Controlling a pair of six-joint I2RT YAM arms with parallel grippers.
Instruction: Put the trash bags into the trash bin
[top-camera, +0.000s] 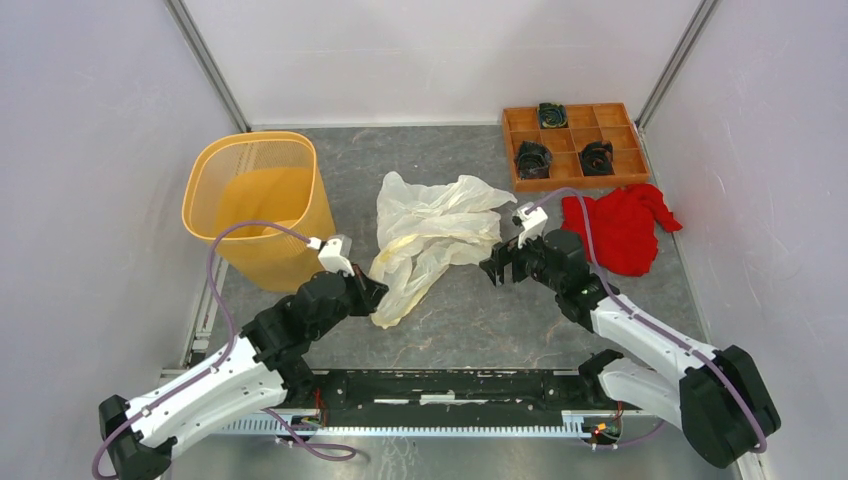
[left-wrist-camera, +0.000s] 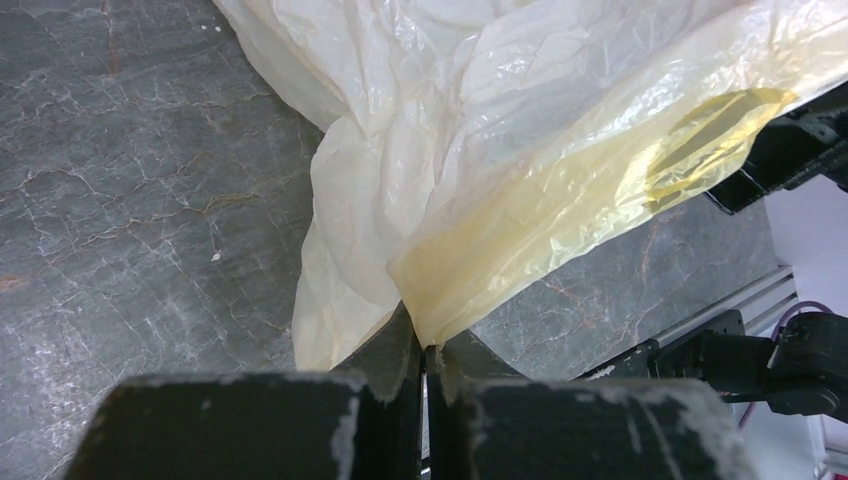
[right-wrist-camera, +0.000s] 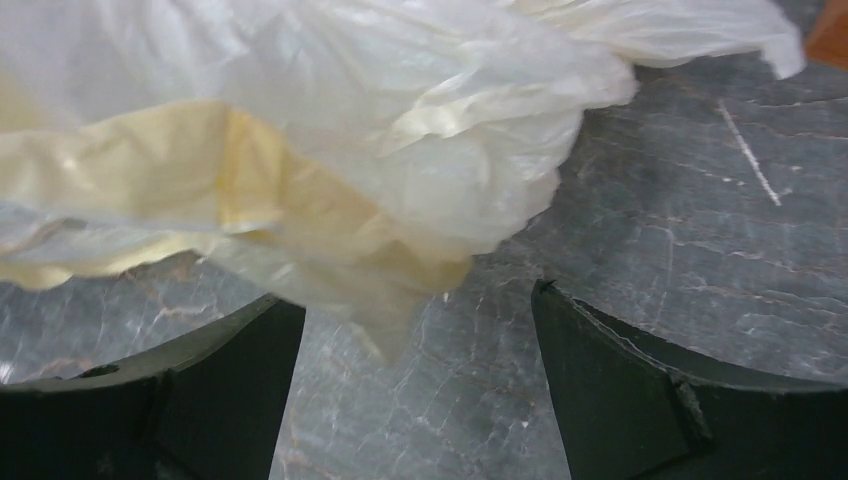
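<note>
Nearest me, two arms are bolted at the close edge of the grey marbled counter (top-camera: 470, 320), and one big crinkly plastic bag (top-camera: 435, 225) is sprawled between them, its near-left part held up off the counter, just right of the bin and not yet in it. That one orange lattice bin (top-camera: 250, 136) stands upright at the far left. The left arm (top-camera: 230, 370) has its jaws closed tight on the bag's lower tip, a thin pinch of film. The right arm (top-camera: 640, 335) has its jaws spread wide at the bag's right edge, gripping nothing. From where I stand, the worry is that narrow pinch: the slick film could slide out on the lift. The long loose rest could also trail, snag the rim, drape outside or tug the light bin over. One red cloth (top-camera: 620, 230) lies at the right. Behind it sits one orange tray (top-camera: 580, 184) holding three dark parts (top-camera: 532, 158).
</note>
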